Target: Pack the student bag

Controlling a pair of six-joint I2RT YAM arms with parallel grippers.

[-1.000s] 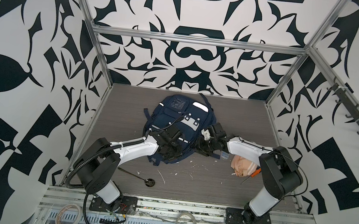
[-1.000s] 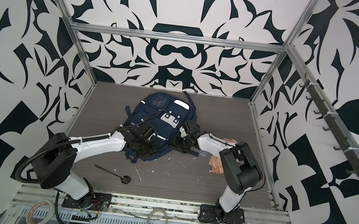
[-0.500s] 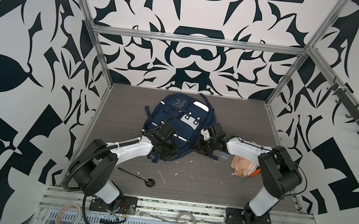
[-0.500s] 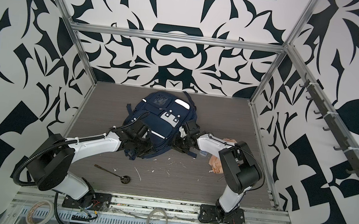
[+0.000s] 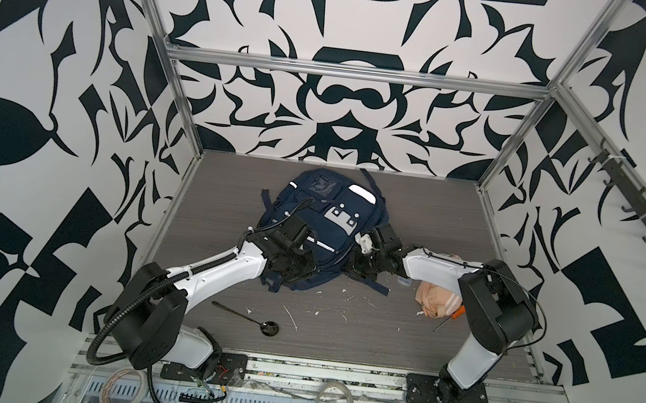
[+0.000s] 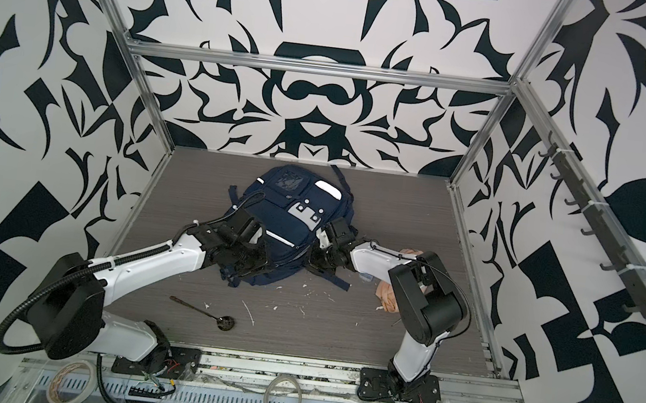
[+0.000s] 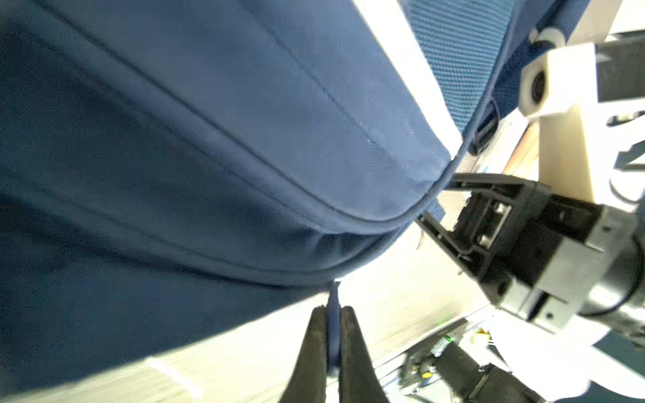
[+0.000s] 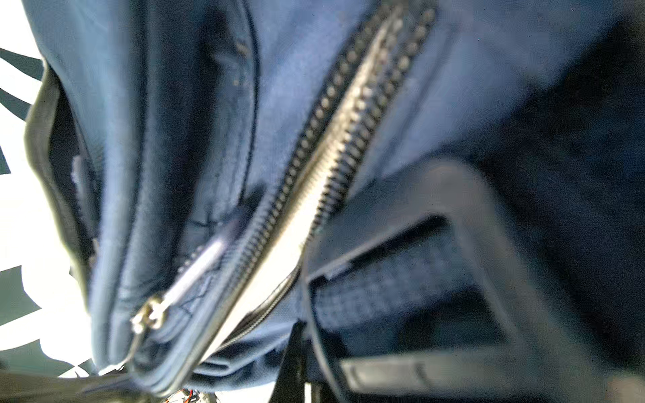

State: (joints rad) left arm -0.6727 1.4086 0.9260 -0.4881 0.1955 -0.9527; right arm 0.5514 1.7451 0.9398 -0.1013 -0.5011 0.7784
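Navy-blue bag [image 5: 322, 227] lies flat in the middle of the grey table [image 5: 400, 346]. Left gripper [image 7: 332, 315] is pinching a thin blue tab [image 7: 333, 296] at the bag's near edge. Right gripper [image 8: 303, 370] is pressed together at the bag's right side, beside an open zip [image 8: 324, 167]; I cannot tell if it holds cloth. A pink pouch [image 5: 436, 304] and a dark spoon [image 5: 246, 315] lie nearby.

Grey wood-grain table [image 5: 379, 343] here: the navy student bag [image 5: 327, 220] lies flat toward the back, a dark spoon [image 5: 252, 317] sits alone front left, white scraps [image 5: 290, 318] are scattered between them, and there's a peach pouch [image 5: 436, 304] at right with an orange-handled tool [image 5: 450, 316] just beside it.
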